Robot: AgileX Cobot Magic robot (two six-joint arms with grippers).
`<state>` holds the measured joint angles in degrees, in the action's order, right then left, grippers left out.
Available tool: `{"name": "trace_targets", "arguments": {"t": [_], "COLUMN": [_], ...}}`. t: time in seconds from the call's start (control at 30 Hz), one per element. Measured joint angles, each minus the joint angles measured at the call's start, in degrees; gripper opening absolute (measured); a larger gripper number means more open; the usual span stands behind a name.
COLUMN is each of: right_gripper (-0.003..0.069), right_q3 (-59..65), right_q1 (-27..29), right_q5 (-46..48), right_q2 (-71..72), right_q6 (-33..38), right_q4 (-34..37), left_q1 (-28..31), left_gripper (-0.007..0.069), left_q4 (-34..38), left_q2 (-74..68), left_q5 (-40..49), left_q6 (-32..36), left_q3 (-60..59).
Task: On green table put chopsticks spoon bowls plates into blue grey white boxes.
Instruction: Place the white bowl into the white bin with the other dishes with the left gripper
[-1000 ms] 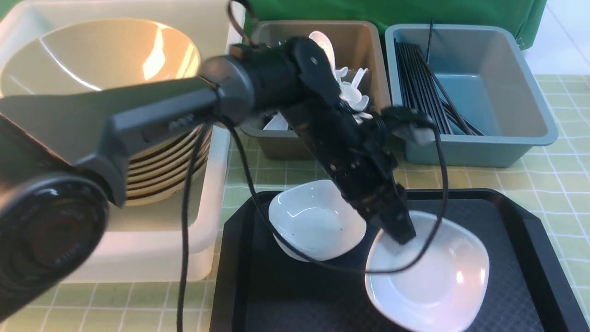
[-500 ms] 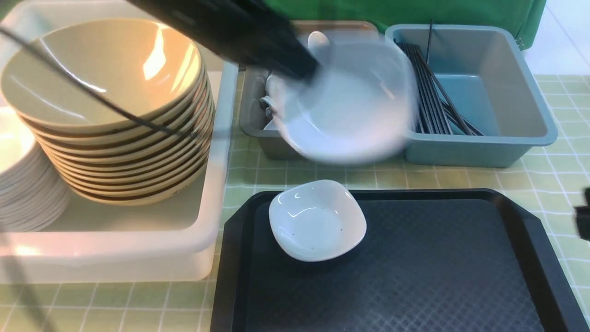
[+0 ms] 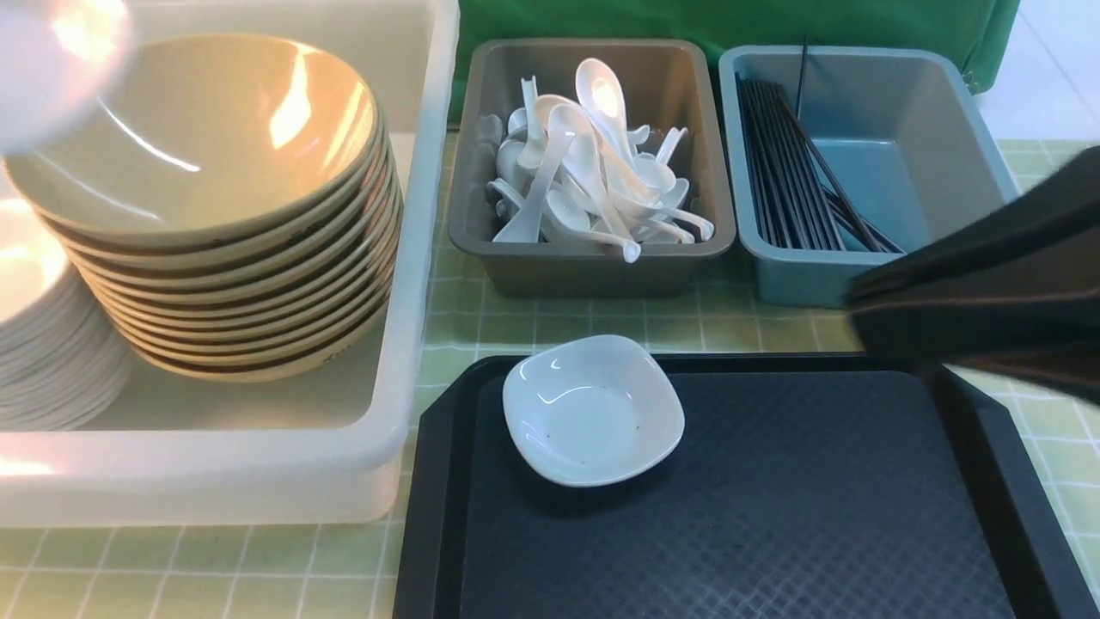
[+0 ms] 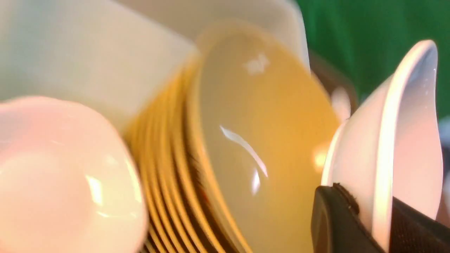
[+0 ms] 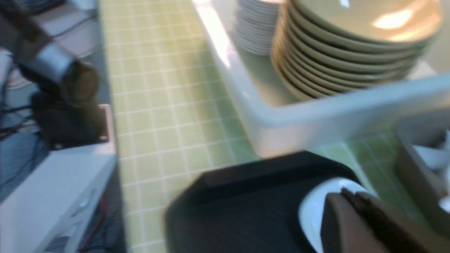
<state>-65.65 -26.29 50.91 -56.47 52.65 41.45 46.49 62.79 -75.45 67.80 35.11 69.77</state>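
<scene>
Left wrist view: left claw [image 4: 383,214] clamped on one white plate [image 4: 365,151]; right claw [image 5: 351,211] together, empty.

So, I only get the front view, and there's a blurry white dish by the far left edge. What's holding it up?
Observer: The left claw. Its two fingers pinch the dish at the rim, as the left wrist view shows.
Operator: And the claw on the right arm? I just see a dark blur and can't make out its tips.
Observer: The right wrist view shows the right claw with its tips together and nothing visible between them.
</scene>
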Motion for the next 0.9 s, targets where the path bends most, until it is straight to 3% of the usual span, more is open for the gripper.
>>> {"name": "trace_targets", "arguments": {"t": [0.1, 0.23, 0.4, 0.73, 0.9], "right_gripper": [0.0021, 0.0021, 0.0021, 0.0021, 0.0021], "right_q3": [-0.9, -2.3, -2.9, -2.9, -2.9], "right_q1": [-3.3, -4.6, -4.6, -4.6, -4.6], "right_q5": [-1.1, -3.0, -8.8, -10.3, -10.3], "right_q2": [-2.9, -4.9, -6.3, -8.8, -8.8], "right_q6": [0.0, 0.0, 0.0, 1.1, 1.5], "right_q4": [0.1, 0.1, 0.2, 0.1, 0.2], "left_q1": [5.4, 7.3, 7.4, 7.0, 2.5], "left_gripper": [0.0015, 0.0015, 0.0015, 0.0015, 0.0016], "left_q4": [3.8, 1.2, -6.6, -14.3, -17.2], "left_q2": [-1.8, -3.9, -7.2, -11.5, -15.3], "left_q5": [-1.6, -3.3, -4.7, -7.6, -8.4], "left_q6": [0.0, -0.2, -2.2, -5.2, -6.0], "left_q3": [-0.5, -0.5, -0.6, -0.6, -0.6]}}
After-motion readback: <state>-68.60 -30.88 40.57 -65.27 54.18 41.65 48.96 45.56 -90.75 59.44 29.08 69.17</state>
